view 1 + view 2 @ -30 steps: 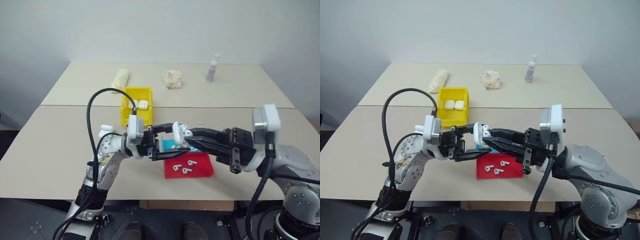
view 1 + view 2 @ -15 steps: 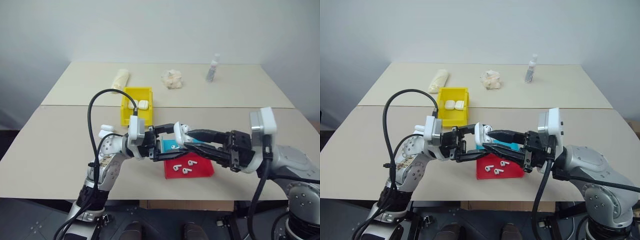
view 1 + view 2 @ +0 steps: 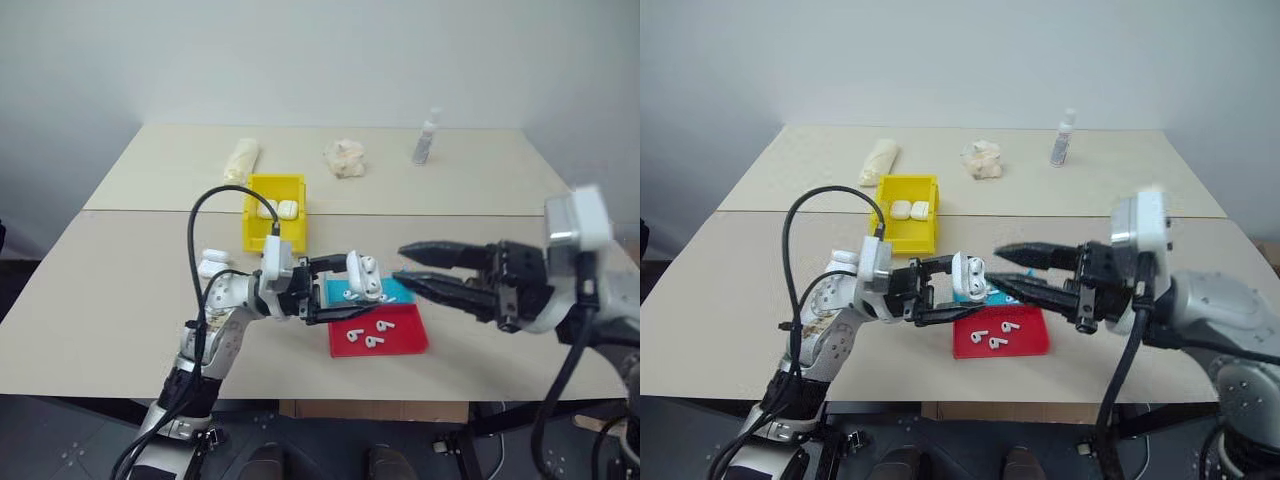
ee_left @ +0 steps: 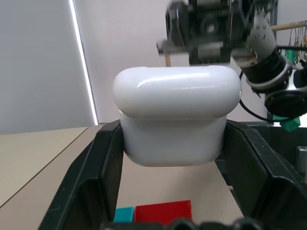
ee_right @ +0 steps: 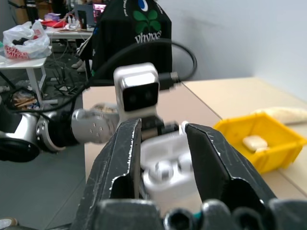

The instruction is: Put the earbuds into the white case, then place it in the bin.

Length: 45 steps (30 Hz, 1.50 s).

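Earbuds, tiny glossy white plastic, sit in the open white rounded case, clamped aloft by the left hand for access; the right hand stands parted, empty.

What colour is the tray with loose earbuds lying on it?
Red; the red tray shows best in the left eye view.

Even, soft overhead light; faint shadows on table; right gripper near camera blurred, slight glare.

My left gripper clamps the white case lid-open, earbuds on red tray, yellow bin behind.
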### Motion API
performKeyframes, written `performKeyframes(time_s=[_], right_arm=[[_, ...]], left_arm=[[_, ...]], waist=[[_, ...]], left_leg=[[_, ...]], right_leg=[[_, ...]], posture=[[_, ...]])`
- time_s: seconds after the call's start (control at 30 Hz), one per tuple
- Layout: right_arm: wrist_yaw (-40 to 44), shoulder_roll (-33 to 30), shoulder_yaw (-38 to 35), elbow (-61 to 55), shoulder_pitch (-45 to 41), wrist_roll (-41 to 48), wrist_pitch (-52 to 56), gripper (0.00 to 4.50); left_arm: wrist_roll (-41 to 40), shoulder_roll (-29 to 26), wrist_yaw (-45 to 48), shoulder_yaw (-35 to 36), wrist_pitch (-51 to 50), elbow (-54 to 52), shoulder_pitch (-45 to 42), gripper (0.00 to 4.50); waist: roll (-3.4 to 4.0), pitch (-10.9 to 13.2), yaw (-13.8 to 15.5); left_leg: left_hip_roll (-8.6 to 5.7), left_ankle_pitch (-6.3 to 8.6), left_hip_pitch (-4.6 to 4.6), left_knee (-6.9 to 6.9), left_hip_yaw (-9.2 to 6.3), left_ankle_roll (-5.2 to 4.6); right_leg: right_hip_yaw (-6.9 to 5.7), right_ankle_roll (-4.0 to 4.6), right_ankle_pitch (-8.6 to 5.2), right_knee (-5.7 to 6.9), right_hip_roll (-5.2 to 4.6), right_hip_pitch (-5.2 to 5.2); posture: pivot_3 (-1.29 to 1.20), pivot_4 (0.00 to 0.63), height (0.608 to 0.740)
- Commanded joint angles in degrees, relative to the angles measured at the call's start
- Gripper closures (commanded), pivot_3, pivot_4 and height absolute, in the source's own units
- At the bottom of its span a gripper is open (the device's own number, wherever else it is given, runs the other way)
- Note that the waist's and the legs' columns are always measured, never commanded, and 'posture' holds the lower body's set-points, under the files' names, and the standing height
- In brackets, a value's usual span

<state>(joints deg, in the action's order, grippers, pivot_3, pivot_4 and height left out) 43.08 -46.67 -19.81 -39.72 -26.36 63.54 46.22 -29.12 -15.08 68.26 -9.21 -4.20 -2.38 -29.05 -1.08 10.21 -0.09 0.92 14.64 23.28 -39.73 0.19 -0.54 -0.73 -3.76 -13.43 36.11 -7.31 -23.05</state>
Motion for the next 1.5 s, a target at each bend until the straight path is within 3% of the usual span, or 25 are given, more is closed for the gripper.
performKeyframes(time_s=[0.03,0.1,0.3,0.53,0.9,1.23,1.37,1.5], right_arm=[[-2.69,-2.62,3.58,-0.41,-5.25,2.65,2.00,3.85],[-3.86,-3.37,6.07,-0.40,-7.91,2.44,2.79,4.47],[-5.64,-6.35,15.14,-2.26,-13.00,-4.21,5.16,4.47],[-4.21,-9.49,21.55,-3.47,-13.29,-13.80,4.61,4.47],[-1.93,-11.11,19.30,-2.71,-10.83,-17.53,4.29,4.47],[-4.54,-5.76,10.63,-3.54,-11.40,-10.58,2.85,4.47],[-7.60,-5.05,5.16,-2.52,-10.41,-7.94,3.57,4.47],[-9.10,-5.50,3.85,-3.57,-7.01,-8.25,3.53,4.47]], left_arm=[[0.63,1.47,0.06,-0.75,1.92,0.00,-1.83,1.73],[2.56,2.35,-0.85,-1.48,3.18,1.69,-2.75,1.73],[7.62,4.62,-3.37,-2.55,6.84,6.65,-5.71,1.73],[7.26,5.75,-3.63,-2.05,7.34,5.95,-5.71,1.73],[6.12,3.95,-2.51,-1.07,7.29,4.64,-4.34,1.73],[6.02,3.51,-4.83,0.00,6.78,4.04,-3.96,1.73],[9.95,5.86,-17.86,5.05,9.34,6.79,-6.15,1.73],[18.15,8.65,-40.07,11.84,11.65,15.75,-13.86,1.73]], waist=[[0.00,0.00,0.01],[0.00,0.00,0.08],[-0.01,0.00,0.49],[-0.01,0.00,0.58],[-0.01,0.00,0.67],[-0.01,0.00,0.66],[-0.01,0.00,0.71],[-0.11,-0.01,1.04]], left_leg=[[0.00,0.00,0.01,0.00,0.00,0.00],[0.00,0.01,0.06,0.00,-0.01,-0.02],[-0.02,0.02,0.11,-0.06,0.00,-0.03],[-0.01,0.02,0.17,-0.06,0.01,-0.03],[-0.01,0.02,0.17,-0.08,0.01,-0.03],[0.00,0.02,0.15,-0.08,0.01,-0.03],[-0.01,0.02,0.16,-0.09,0.00,-0.03],[-0.02,0.02,0.19,-0.12,-0.04,-0.03]], right_leg=[[0.01,0.00,0.00,-0.01,0.00,-0.01],[-0.03,0.00,0.00,-0.05,0.00,-0.01],[-0.02,-0.01,0.00,-0.04,-0.01,-0.04],[-0.01,0.00,0.00,-0.05,-0.01,-0.10],[-0.01,-0.01,0.00,-0.04,-0.01,-0.09],[-0.01,0.00,0.00,-0.02,-0.01,-0.09],[-0.01,-0.01,0.00,-0.02,-0.01,-0.08],[-0.08,-0.04,0.02,-0.03,-0.02,-0.05]], posture=[[0.00,0.150,0.740],[0.00,0.150,0.740],[0.00,0.150,0.740],[0.00,0.150,0.740],[0.00,0.150,0.740],[0.00,0.150,0.740],[0.00,0.150,0.740],[0.00,0.150,0.740]])
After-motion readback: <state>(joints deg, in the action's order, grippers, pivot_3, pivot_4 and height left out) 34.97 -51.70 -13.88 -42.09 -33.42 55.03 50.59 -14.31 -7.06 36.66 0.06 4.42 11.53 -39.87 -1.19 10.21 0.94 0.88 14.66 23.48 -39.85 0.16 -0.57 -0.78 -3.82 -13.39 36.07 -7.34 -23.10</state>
